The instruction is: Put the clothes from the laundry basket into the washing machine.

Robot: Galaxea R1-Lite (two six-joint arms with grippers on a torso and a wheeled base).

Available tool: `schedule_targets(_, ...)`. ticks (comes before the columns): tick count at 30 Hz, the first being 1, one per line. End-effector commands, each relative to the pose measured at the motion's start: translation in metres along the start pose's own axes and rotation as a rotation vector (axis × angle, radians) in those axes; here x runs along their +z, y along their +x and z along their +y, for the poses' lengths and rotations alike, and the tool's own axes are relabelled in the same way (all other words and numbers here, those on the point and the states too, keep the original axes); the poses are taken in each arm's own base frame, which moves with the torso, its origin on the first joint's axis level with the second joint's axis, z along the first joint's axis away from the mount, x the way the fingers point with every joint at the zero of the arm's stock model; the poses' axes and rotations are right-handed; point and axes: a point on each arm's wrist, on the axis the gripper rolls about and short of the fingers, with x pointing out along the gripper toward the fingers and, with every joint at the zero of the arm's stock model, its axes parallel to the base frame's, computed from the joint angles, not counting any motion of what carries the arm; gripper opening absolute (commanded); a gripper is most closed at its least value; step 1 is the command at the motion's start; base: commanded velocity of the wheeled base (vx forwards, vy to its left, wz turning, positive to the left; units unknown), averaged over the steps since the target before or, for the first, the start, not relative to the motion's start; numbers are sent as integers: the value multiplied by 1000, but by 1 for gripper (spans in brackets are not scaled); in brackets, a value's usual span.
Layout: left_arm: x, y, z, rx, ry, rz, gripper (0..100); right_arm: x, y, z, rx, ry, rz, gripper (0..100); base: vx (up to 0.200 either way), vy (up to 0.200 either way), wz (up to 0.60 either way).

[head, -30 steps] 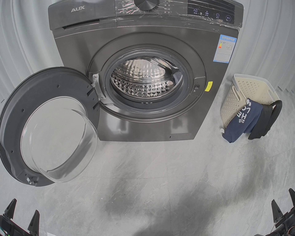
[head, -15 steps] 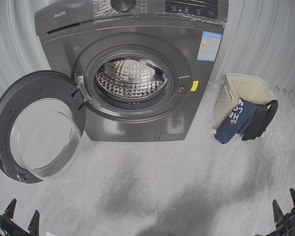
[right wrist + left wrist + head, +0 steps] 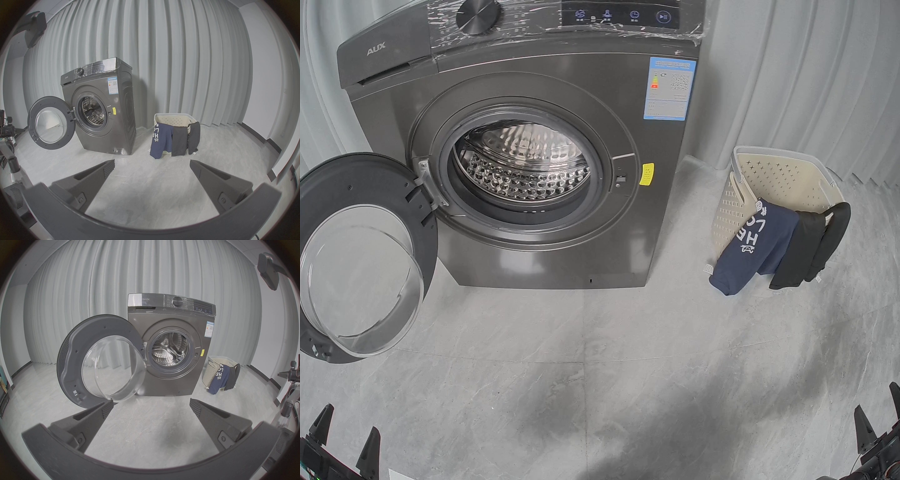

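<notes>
head view: the washing machine (image 3: 506,250) stands on the grey floor (image 3: 600,375), its round door (image 3: 362,187) swung wide open to the robot's left, the steel drum (image 3: 519,169) showing through the opening.
laundry basket (image 3: 781,175): pale and perforated, on the floor just right of the machine, before the pleated curtain (image 3: 800,81).
navy garment (image 3: 753,247): white lettering, draped over the basket's near rim, on the side nearer the machine.
black garment (image 3: 809,240): hangs over the same rim, touching the navy one.
left gripper (image 3: 150,402): low at the near left, fingers spread wide, holding nothing.
right gripper (image 3: 152,162): low at the near right, well apart from the basket, fingers wide, nothing between them.
</notes>
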Motion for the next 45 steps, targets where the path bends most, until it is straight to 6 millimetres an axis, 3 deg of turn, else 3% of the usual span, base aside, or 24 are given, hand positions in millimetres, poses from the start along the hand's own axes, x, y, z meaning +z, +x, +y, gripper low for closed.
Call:
schedule_targets(1, -4, 0, 0, 0, -1, 2, 100, -5, 0, 0, 1, 0, 7, 100, 0, 0, 0)
schedule_targets(19, -4, 0, 0, 0, -3, 2, 100, -5, 0, 0, 1, 0, 7, 100, 167, 0, 0)
schedule_targets(35, -4, 0, 0, 0, -4, 2, 100, -5, 0, 0, 1, 0, 7, 100, 0, 0, 0)
schedule_targets(45, -4, 0, 0, 0, -4, 2, 100, -5, 0, 0, 1, 0, 7, 100, 0, -160, 0)
